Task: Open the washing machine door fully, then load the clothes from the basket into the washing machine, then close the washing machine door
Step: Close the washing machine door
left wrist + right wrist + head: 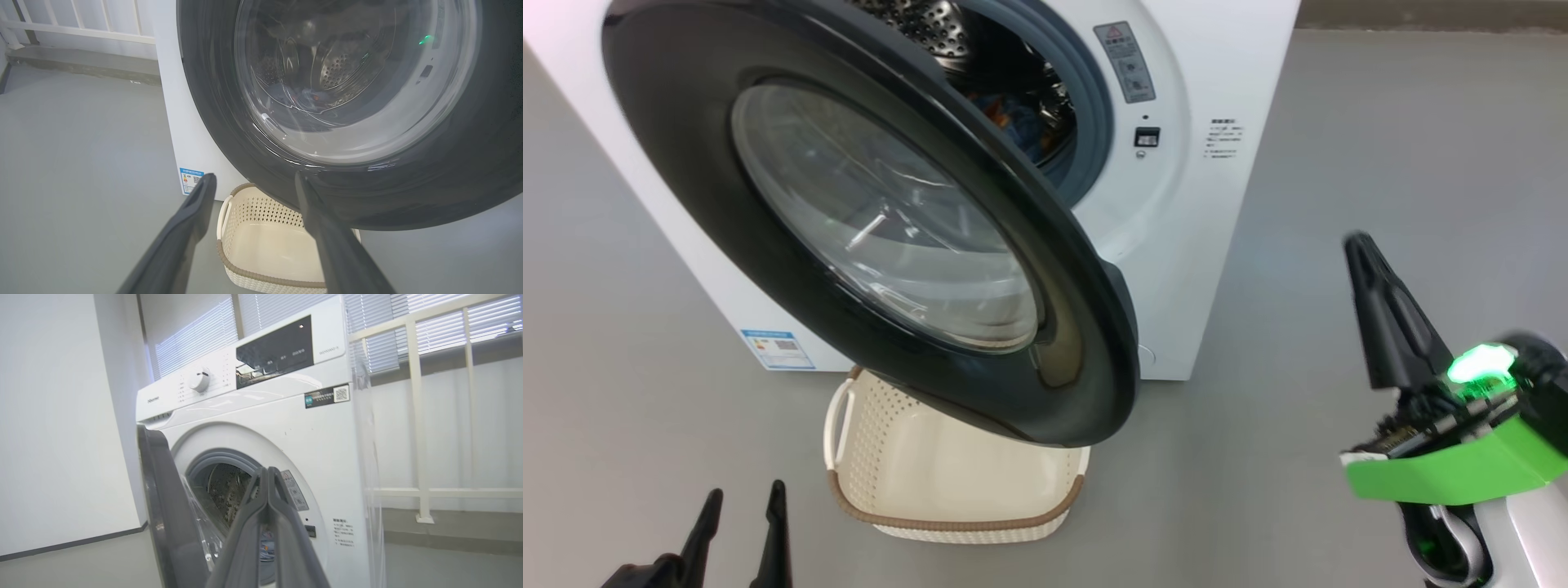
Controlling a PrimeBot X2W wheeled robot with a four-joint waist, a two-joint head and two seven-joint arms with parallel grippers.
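**Door hanging open, clothes in the drum, basket on the floor**

So in the head view the door [882, 220] fills the middle and the 10-to-12 o'clock side. It's swung out from the washer [1176, 245] with its glass bowl facing the camera. Past its right edge, at 12 o'clock, you can see into the drum [931, 28]. The clothes [1013, 118] are in there, a blue bundle with bits of orange. The basket [947, 523] sits on the grey floor [1380, 122] at 6 o'clock, right in front of the washer. Its far end is tucked under the door's lower rim and its cream bottom is showing. There's a blue sticker [778, 349] on the washer's front at 9 o'clock.

Left fingers [773, 531] are down at 7 o'clock, spread apart and holding nothing, clear of the basket. From the left wrist the basket shows between them at 6 o'clock and the door glass looms at 12 to 1.

Right fingers [1388, 318] are at 3 o'clock, pressed tight together with nothing between them. They're a bit blurred and off to the side of the door, not touching it. From the right wrist they point at the drum opening. In that view the door is edge-on at 8 o'clock, the knob [199, 379] is at 11 and a white railing [412, 416] is at 3.
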